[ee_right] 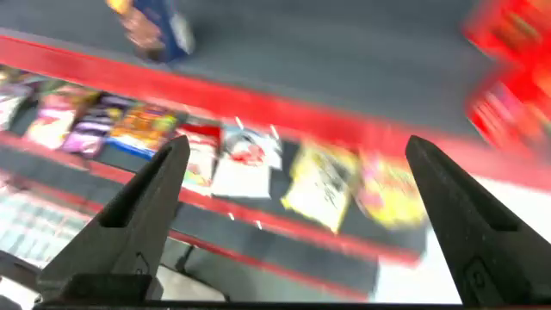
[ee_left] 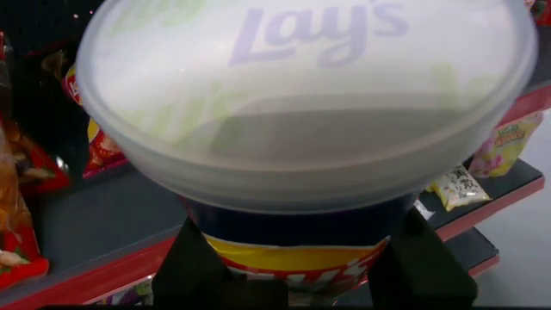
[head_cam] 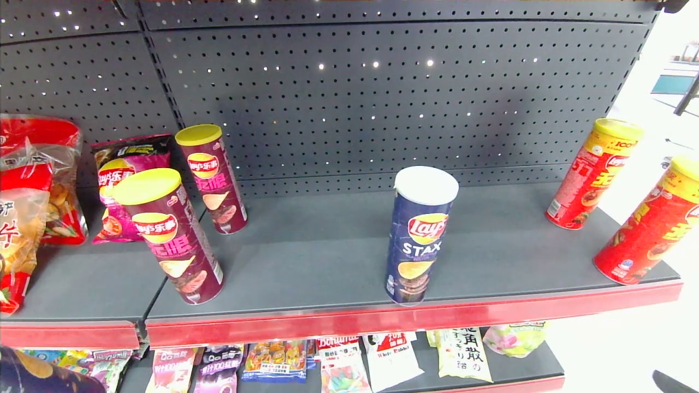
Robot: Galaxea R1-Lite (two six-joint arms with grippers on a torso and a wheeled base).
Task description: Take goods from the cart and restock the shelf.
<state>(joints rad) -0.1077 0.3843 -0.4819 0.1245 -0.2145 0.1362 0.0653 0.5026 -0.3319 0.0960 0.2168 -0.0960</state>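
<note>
Shelf (head_cam: 327, 256) part-stocked | left tool (ee_left: 297, 267) clamps can (ee_left: 293, 237), body mostly behind lid (ee_left: 301, 103) | right tool (ee_right: 297, 146) spread

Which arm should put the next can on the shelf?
Left. The left gripper holds a dark blue chip can with a clear plastic lid, close to the dark grey shelf. The right gripper is open and empty, so it has nothing to place.

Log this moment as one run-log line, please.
left tool: shut on held can | right tool: open, empty | shelf: one blue can, two purple cans, two red cans standing
</note>
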